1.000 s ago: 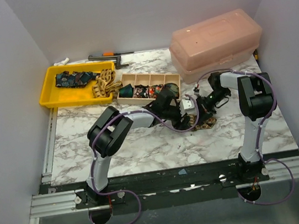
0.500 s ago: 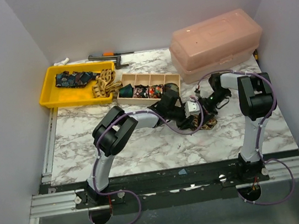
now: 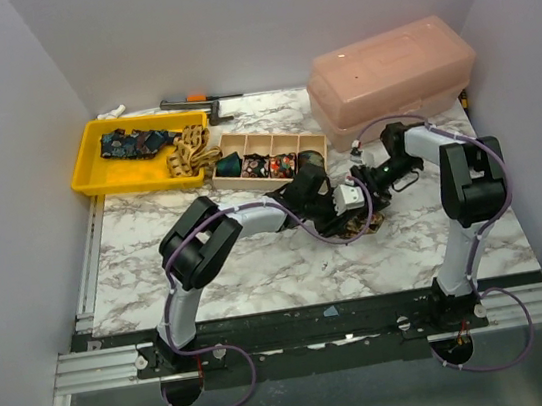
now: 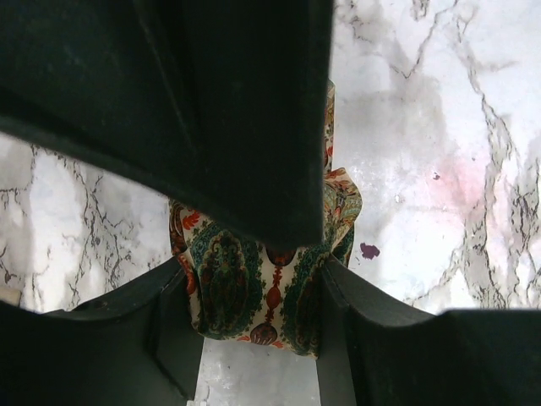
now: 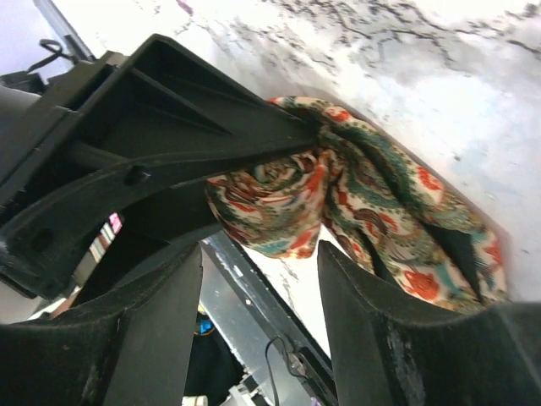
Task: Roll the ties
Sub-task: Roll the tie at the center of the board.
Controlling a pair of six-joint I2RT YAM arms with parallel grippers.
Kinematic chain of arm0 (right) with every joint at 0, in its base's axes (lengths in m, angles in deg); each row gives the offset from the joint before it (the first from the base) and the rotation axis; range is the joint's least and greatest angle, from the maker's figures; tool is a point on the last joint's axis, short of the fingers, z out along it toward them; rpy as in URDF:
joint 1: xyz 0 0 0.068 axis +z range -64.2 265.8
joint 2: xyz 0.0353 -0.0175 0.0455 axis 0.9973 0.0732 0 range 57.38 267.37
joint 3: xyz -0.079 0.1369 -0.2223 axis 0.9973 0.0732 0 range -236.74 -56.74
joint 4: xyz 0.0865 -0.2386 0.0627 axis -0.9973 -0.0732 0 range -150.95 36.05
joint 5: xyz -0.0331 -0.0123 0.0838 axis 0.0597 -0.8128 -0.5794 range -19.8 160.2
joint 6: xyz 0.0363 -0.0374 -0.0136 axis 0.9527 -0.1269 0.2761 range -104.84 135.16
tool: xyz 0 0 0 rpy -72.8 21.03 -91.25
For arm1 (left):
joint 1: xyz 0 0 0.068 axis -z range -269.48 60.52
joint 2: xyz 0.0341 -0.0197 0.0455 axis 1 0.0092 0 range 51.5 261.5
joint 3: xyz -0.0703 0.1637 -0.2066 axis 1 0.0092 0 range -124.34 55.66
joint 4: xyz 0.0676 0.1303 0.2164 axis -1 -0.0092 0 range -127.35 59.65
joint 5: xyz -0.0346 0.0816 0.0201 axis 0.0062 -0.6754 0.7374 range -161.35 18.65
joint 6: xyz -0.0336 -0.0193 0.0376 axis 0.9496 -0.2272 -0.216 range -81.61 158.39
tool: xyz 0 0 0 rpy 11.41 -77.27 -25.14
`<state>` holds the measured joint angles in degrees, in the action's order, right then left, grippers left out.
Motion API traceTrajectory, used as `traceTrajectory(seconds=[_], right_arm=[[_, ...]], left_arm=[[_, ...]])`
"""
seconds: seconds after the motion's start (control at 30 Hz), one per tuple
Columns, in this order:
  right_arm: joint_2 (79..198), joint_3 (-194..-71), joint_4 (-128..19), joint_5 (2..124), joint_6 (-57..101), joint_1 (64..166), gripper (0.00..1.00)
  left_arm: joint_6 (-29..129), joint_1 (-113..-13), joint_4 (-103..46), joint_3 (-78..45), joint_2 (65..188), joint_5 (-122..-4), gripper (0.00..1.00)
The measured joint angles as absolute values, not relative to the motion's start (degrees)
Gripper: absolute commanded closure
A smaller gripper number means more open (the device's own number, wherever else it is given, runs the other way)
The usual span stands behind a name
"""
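A cream tie (image 3: 376,221) with green and red paisley lies partly coiled on the marble table, mid-right. In the left wrist view its coil (image 4: 254,288) fills the gap between my left gripper's (image 4: 254,283) fingers, which are shut on it. My left gripper (image 3: 338,208) reaches in from the left. My right gripper (image 3: 361,183) faces it from the right and stands open. In the right wrist view the tie (image 5: 355,190) bulges just beyond my right gripper's (image 5: 258,254) spread fingers, under the dark body of the left gripper (image 5: 144,127).
A yellow tray (image 3: 91,170) at the back left holds a dark blue tie (image 3: 131,142) and a tan one (image 3: 188,152). Beside it a wooden divided box (image 3: 315,140) holds rolled ties (image 3: 266,166). A pink lidded box (image 3: 389,75) stands at the back right.
My right gripper has opened, and its arm has drawn back a little. My left gripper closed down on the coil and stays on it.
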<state>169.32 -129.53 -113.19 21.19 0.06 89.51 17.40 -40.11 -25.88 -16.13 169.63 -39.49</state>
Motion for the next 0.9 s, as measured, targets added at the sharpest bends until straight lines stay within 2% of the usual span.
traceTrajectory(seconds=[0.03, 0.1, 0.17, 0.2, 0.27, 0.37, 0.47, 0.6, 0.9], right_arm=[[169.3, -129.5, -113.2, 20.3, 0.1, 89.7, 0.40], [169.6, -129.5, -113.0, 19.0, 0.2, 90.2, 0.49], [170.3, -129.5, -112.5, 18.6, 0.5, 90.7, 0.64], [170.7, -129.5, -112.0, 18.7, 1.0, 90.8, 0.76], [171.7, -129.5, -111.0, 19.7, 1.7, 91.0, 0.98], [172.2, -129.6, -111.2, 20.5, 3.6, 90.9, 1.00], [172.2, -129.6, -111.1, 22.2, 4.9, 91.0, 1.00], [172.2, -129.6, -111.0, 24.7, 5.7, 90.9, 1.00], [175.1, -132.1, -113.6, 27.5, 6.9, 90.6, 1.00]], left_arm=[[18.0, -39.9, -26.7, -16.5, 169.6, -40.0, 0.86], [18.8, -39.7, -27.9, -17.2, 169.7, -41.0, 0.85], [19.2, -39.5, -28.6, -17.6, 169.7, -41.5, 0.83], [19.3, -39.5, -28.8, -17.7, 169.7, -41.7, 0.80], [19.3, -39.5, -29.1, -17.8, 169.7, -41.8, 0.69], [19.3, -39.5, -29.3, -17.8, 169.7, -41.7, 0.50], [19.3, -39.7, -28.7, -17.8, 169.7, -41.5, 0.40], [19.4, -40.3, -26.6, -17.1, 169.7, -40.4, 0.37], [20.4, -40.6, -18.6, -17.0, 172.4, -34.0, 0.41]])
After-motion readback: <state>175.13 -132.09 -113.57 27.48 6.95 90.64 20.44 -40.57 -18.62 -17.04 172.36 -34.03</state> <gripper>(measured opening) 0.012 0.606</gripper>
